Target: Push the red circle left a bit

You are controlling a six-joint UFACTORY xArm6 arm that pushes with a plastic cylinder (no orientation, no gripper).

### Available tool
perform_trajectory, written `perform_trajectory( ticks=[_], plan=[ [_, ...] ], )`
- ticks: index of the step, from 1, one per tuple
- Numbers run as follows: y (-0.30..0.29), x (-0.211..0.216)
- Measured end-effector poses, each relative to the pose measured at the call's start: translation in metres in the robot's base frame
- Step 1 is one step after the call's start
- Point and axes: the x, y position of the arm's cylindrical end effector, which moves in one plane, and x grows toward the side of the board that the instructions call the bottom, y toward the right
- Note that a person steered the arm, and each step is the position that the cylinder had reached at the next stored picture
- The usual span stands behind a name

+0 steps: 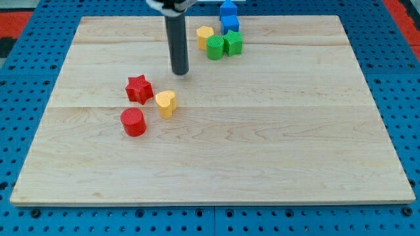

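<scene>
While the dark straight rod comes down from the view's top, my tip (180, 72) rests on the pale wooden tabletop (262, 151), in its upper half and a little to the view's left of centre. No jaws exist on this arm, only the plain rod, so I can tell nothing of wide or narrow, and nothing is held.

From my tip, the red cylindrical circle block (133, 122) lies toward the view's bottom and left, well apart from the rod and not touched by it. It stands upright on the tabletop, its ribbed round top facing up. Just above it, nearer my tip, sits the red star-shaped block (139, 88), close to the circle but with a sliver of wood between them. Next to the star on the view's right, below my tip and slightly left of it, stands the yellow heart-shaped block (166, 103); it is near both red pieces, and I cannot tell whether it touches the star.

To the view's right of my tip, and somewhat higher, a tight cluster sits by the tabletop's far edge: a yellow block (205, 36) of unclear shape, a green round block (214, 47) pressed beside it, and a green blocky piece (233, 43) touching that one. Behind them a blue block (230, 24) stands, and another blue block (228, 8) lies beyond it at the view's top.

Around the tabletop runs a blue pegboard surface (39, 19) dotted with holes.
</scene>
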Motion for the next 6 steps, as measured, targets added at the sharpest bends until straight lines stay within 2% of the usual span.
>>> perform_trajectory(
  ticks=[2,3,4,5,6],
  plan=[
    [0.017,0.086],
    [-0.032,0.116],
    [-0.073,0.114],
    [-0.071,0.101],
    [-0.039,0.093]
  ],
)
